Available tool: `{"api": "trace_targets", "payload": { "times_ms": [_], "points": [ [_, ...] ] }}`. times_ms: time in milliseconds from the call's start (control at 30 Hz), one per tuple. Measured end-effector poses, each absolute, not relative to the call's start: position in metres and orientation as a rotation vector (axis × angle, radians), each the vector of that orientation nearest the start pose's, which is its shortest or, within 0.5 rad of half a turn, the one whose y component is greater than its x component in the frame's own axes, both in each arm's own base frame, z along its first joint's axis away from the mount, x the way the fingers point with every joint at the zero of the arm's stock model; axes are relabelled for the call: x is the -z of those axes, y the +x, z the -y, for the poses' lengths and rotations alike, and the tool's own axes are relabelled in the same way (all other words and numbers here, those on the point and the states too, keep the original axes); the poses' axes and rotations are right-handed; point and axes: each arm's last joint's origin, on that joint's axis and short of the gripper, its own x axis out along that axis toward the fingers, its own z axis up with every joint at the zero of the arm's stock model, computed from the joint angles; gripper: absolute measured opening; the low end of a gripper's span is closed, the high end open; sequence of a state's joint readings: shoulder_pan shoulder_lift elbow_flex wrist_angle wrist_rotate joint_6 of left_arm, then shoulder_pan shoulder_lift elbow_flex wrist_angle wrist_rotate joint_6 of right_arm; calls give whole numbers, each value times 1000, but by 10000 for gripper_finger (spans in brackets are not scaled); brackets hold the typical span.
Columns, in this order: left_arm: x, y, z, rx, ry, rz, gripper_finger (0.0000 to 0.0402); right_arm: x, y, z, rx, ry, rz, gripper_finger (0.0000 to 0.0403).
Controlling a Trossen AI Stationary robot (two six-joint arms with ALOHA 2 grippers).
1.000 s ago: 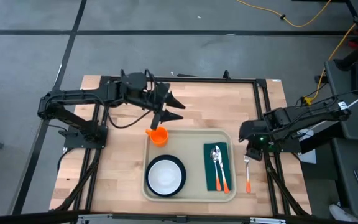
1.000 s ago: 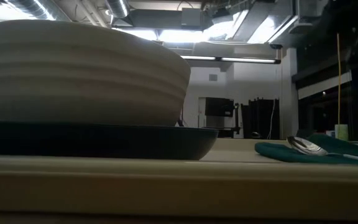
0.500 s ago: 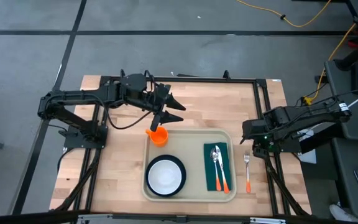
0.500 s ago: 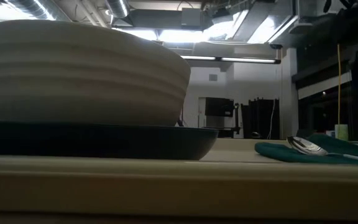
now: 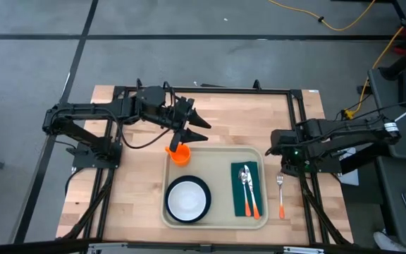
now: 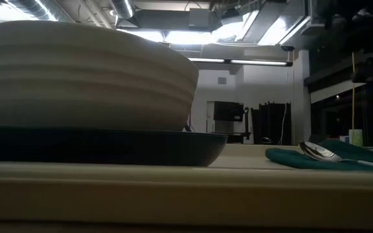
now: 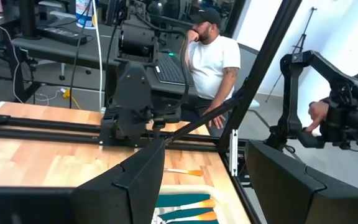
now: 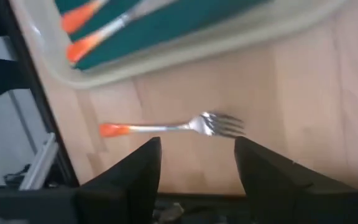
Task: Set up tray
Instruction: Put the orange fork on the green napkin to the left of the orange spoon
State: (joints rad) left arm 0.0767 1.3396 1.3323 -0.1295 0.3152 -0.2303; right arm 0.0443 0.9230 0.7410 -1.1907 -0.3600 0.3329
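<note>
On the desk's (image 5: 132, 183) near half sits the tray (image 5: 220, 156), napkin (image 5: 246, 192) inside. Just outside its right rim lies the fork (image 5: 280, 195), long axis parallel to that rim, tines toward the right gripper (image 5: 285, 164), the nearer, fingers apart, empty. The left gripper (image 5: 197, 130) gapes over the cup (image 5: 179, 153).

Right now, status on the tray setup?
Left gripper open, hovering above orange cup. Right gripper open over the fork, which lies on the table beside the tray, not in it. Nothing in the way.
</note>
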Motion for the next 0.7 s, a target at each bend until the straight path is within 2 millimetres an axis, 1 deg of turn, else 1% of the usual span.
{"api": "trace_targets", "payload": {
  "times_ms": [100, 200, 300, 400, 467, 567, 633, 667, 700],
  "points": [
    [-406, 299, -14, 223, -251, -161, 216, -237, 137, -16, -121, 500, -1356, 203],
    [-406, 299, -14, 223, -251, -161, 216, -236, 144, -15, -97, 492, -1308, 202],
    [-406, 299, -14, 220, -250, -161, 216, -236, 155, -15, -61, 554, -1263, 202],
    [-406, 299, -14, 221, -241, -160, 216, -240, 167, -16, -49, 624, -1145, 189],
    [-406, 299, -14, 222, -240, -160, 216, -249, 176, -18, -82, 652, -1018, 160],
    [-406, 299, -16, 216, -240, -159, 216, -276, 186, -21, -158, 643, -830, 88],
    [-406, 299, -18, 210, -230, -157, 216, -293, 185, -22, -176, 629, -760, 34],
    [-406, 299, -18, 208, -220, -156, 216, -301, 184, -22, -175, 617, -722, 18],
    [-406, 299, -19, 205, -209, -154, 216, -310, 182, -23, -173, 605, -674, 12]
  ]
}}
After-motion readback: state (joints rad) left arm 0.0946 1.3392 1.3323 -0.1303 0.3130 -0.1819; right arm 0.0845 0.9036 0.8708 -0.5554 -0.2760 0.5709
